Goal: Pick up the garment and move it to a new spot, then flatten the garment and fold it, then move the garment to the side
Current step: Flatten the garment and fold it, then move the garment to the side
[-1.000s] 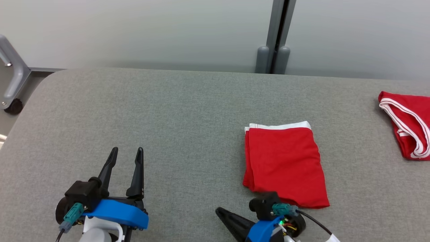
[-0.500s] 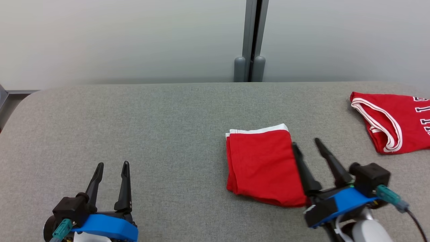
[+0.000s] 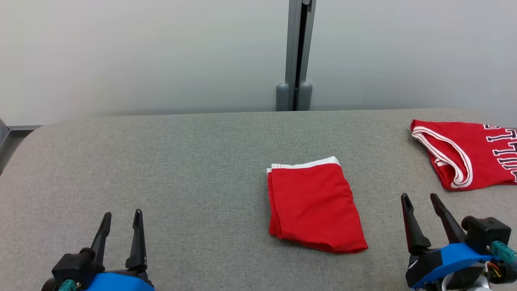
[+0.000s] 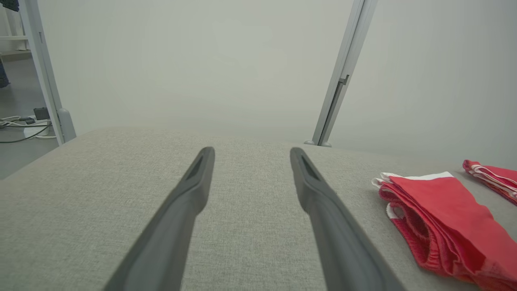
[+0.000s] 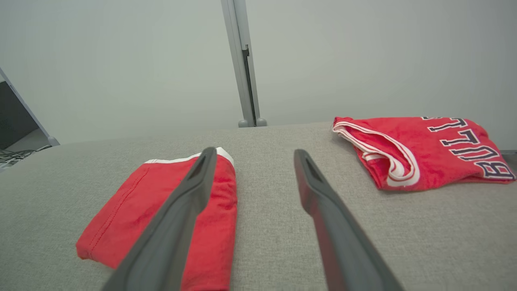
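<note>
The folded red garment [image 3: 314, 206] lay flat on the grey table [image 3: 194, 161]. Its long axis ran away from the robot, roughly in line with the fingers, with the white-banded end farthest. It sat to the left of the right gripper [image 3: 419, 197], near but not touching, and well to the right of the left gripper [image 3: 122, 213]. Both grippers had their fingers spread wide and held nothing. A red jersey [image 3: 468, 153] lay just beyond the right gripper.
</note>
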{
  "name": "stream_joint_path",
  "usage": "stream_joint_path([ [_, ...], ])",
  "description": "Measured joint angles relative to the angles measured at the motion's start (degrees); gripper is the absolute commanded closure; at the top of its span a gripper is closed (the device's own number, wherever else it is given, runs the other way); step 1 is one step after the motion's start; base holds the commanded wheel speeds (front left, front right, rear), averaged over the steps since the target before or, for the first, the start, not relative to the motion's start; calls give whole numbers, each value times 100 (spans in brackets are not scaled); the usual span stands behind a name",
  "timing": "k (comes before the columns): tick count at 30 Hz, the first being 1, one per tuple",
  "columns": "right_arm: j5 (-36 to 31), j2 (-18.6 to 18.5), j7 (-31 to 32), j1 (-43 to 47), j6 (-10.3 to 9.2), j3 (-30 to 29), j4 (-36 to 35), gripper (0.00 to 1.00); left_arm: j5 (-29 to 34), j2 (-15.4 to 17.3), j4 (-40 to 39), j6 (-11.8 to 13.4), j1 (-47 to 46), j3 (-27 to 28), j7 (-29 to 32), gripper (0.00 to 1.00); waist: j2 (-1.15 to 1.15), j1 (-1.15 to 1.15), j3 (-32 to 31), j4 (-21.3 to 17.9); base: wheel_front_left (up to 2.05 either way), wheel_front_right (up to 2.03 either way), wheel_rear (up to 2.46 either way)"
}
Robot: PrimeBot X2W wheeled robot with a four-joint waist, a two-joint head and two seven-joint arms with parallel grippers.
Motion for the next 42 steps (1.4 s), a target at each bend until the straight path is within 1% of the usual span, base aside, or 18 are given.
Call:
stream_joint_path([
  [11,-74,1,-63,32,0,22,349,0,2,5,66,8,98,62,0,0,0,0,-110,2,0,0,0],
  [24,-102,2,-85,23,0,45,347,0,11,-21,69,9,136,62,0,0,1,0,-78,46,0,0,0],
  [29,-138,1,80,-86,0,90,341,0,12,-22,23,9,136,71,0,0,1,0,-17,81,0,0,0],
  [32,-78,2,377,-412,0,94,410,0,29,-18,-26,10,134,82,0,0,1,0,51,120,0,0,0],
  [35,153,5,929,-816,0,77,624,0,45,-22,-80,13,103,80,0,0,1,0,150,168,0,0,0],
  [39,274,3,1805,-1393,0,-36,1225,0,60,-71,-156,13,-54,48,0,0,1,1,314,285,0,0,0],
  [42,321,2,2206,-1759,0,-156,1735,0,74,-110,-201,13,-139,0,0,0,1,1,454,392,0,0,0],
])
